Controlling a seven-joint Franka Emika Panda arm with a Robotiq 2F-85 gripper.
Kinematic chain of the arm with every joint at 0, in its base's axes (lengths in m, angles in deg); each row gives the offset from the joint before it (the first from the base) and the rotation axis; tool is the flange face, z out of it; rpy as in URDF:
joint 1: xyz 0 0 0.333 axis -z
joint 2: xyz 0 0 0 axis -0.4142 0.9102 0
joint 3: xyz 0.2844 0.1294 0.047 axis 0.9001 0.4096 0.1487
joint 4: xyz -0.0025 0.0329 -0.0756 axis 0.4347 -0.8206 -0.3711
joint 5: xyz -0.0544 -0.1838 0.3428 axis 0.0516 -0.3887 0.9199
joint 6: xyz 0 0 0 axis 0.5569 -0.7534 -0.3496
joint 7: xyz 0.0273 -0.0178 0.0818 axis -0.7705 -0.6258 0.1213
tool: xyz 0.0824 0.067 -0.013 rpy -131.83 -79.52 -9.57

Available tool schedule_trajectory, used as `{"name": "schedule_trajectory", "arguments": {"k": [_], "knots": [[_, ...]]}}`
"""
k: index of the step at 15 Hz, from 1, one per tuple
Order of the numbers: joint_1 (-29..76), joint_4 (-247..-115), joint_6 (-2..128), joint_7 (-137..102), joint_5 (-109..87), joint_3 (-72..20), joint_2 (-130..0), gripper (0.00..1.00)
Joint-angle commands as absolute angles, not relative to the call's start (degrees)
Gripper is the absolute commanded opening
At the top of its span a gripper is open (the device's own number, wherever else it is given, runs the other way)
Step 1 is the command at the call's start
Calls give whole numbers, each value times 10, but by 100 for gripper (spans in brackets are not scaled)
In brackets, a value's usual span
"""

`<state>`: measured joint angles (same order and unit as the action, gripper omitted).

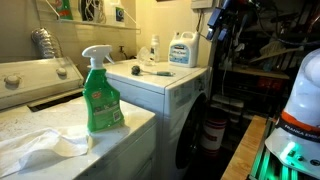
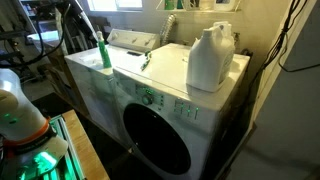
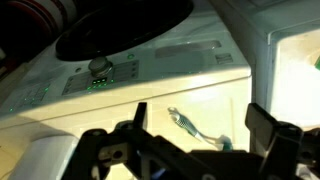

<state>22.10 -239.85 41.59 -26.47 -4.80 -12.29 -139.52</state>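
A: On the machine (image 2: 172, 72), what is sitting?
B: A white jug (image 2: 211, 58) is standing at one corner of its top.
A: And the gripper (image 3: 200, 135)?
B: It is hovering above the top, fingers (image 3: 137, 118) spread wide, holding nothing.
A: And the brush (image 3: 188, 123)?
B: It is lying flat under the gripper, near the control panel (image 3: 100, 82), touching neither finger.

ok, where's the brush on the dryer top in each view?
In an exterior view: the brush lies mid-frame, in front of the detergent jug.
In an exterior view: small, near the top's left edge, left of the jug.
Wrist view: low centre, below the open gripper.
Shared landmark: the dryer top.
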Motion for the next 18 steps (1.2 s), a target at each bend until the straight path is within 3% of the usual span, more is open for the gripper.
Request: {"name": "schedule_trajectory", "arguments": {"k": [1, 6, 15, 17, 18], "knots": [[263, -2361, 368, -245, -96, -157, -1424, 100], [310, -2334, 310, -191, -158, -223, -1433, 100], [349, -2340, 370, -71, -174, -415, -1319, 100], [353, -2361, 431, -47, -182, -438, -1288, 100], [361, -2347, 390, -62, -170, -409, -1319, 100]]}}
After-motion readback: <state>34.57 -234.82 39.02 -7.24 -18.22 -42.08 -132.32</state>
